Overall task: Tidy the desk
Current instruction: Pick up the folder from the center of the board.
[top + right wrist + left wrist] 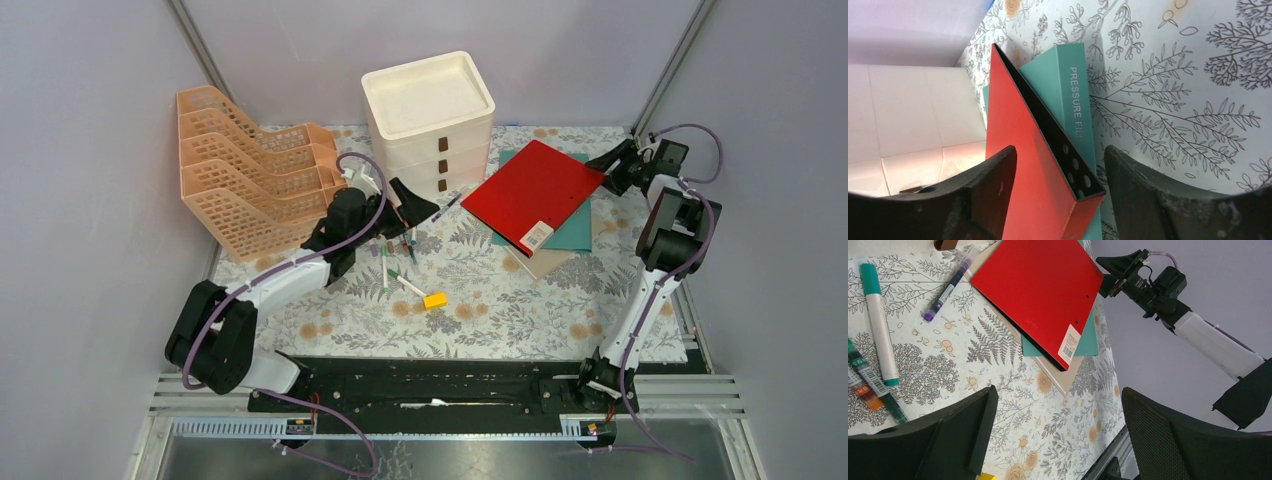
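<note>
Gripping step: right claw (1058, 150) straddles the far corner of the red folder (533, 190), jaws apart, not pinching yet.
Next move: by my read, squeeze that corner, then lift it clear of the teal folder (1073, 85).
Left claw (1058, 392): spread wide, empty, above pens (395, 255) toward 10 o'clock.
Worktop (480, 300): fern-print cloth beneath everything, folders at 2 o'clock.
Writing: teal spine reads "PRESSURE FIL"; barcode sticker (1069, 342) unreadable.

Red binder (530, 190) hides most of teal folder (575, 232), some desk (480, 300); label (537, 236) print maybe barcode, unreadable.
</note>
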`<state>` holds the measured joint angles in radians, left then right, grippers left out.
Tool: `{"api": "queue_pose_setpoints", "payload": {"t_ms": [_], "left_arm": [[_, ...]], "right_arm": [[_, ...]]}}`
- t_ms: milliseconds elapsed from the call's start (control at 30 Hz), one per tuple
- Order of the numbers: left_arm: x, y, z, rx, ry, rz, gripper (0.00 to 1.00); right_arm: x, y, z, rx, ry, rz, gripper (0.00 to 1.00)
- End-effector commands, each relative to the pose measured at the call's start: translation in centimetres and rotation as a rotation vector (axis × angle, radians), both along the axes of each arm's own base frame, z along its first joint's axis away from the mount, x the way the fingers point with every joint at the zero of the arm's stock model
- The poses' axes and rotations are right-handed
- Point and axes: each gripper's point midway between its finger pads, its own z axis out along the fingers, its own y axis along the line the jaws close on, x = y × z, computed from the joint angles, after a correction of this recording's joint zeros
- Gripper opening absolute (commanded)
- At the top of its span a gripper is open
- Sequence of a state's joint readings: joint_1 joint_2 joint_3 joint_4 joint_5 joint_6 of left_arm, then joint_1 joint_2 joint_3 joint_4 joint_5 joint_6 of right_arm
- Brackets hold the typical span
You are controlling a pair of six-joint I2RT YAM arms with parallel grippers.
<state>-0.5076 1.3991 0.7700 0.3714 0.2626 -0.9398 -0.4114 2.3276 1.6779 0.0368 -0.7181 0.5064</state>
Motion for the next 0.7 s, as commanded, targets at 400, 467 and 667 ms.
{"api": "queue_pose_setpoints", "payload": {"t_ms": [400,467,667], "left_arm": [[-0.1,0.1,3.5,-0.049,-0.076,0.01,0.99],[-0.1,0.0,3.6,-0.05,-0.079,0.007,0.99],[-0.2,-0.2,3.7,-0.052,-0.08,0.0,0.99]], "right_arm": [[-0.2,1.3,-0.3,0.088,-0.052,0.037,0.63],[-0.4,1.3,-0.6,0.087,-0.047,0.039,0.64],[-0.8,1.2,-0.3,0.07,-0.055,0.042,0.53]]}}
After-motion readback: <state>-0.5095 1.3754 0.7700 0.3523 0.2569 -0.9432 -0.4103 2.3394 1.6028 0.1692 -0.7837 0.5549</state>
